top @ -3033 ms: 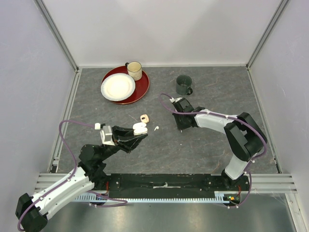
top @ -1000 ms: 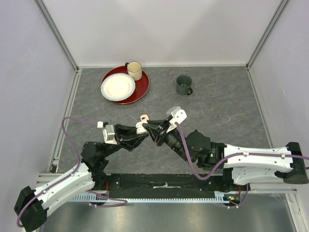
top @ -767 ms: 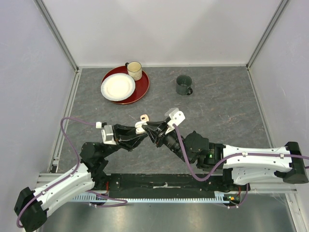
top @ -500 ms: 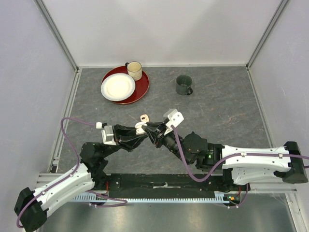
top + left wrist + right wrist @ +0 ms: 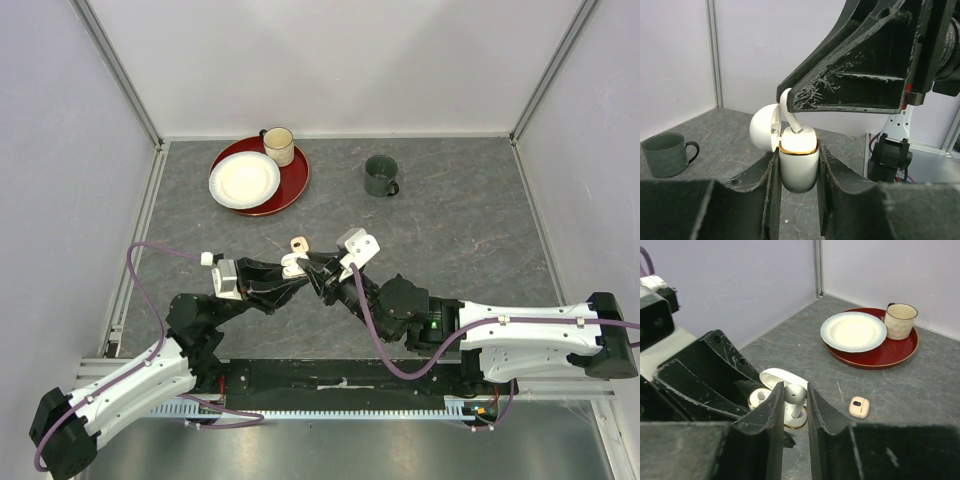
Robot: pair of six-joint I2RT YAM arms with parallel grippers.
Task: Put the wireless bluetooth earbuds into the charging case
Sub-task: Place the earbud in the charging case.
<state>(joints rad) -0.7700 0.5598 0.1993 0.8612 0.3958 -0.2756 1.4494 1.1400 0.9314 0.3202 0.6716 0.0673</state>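
The grey worktop point(image 5: 450, 220) carries everything. The right arm point(image 5: 520, 335) is folded: its elbow is far at the right side, and the long forearm lies low, pointing left toward the middle. The left arm point(image 5: 140, 385) reaches diagonally from the near left corner, forward and to the right. The two arms meet tip to tip.

At the far side, a red tray point(image 5: 292, 190) holds a white plate point(image 5: 244, 180) and a cream mug point(image 5: 278, 146). A dark green mug point(image 5: 381, 175) stands apart.

The left end effector point(image 5: 798, 172) is pressed on the white charging case point(image 5: 798, 162), held upright with its lid open. The right end effector point(image 5: 795, 402) pinches a white earbud point(image 5: 795, 396), whose stem enters the case. A pale peach block point(image 5: 859, 407) lies on the worktop nearby.
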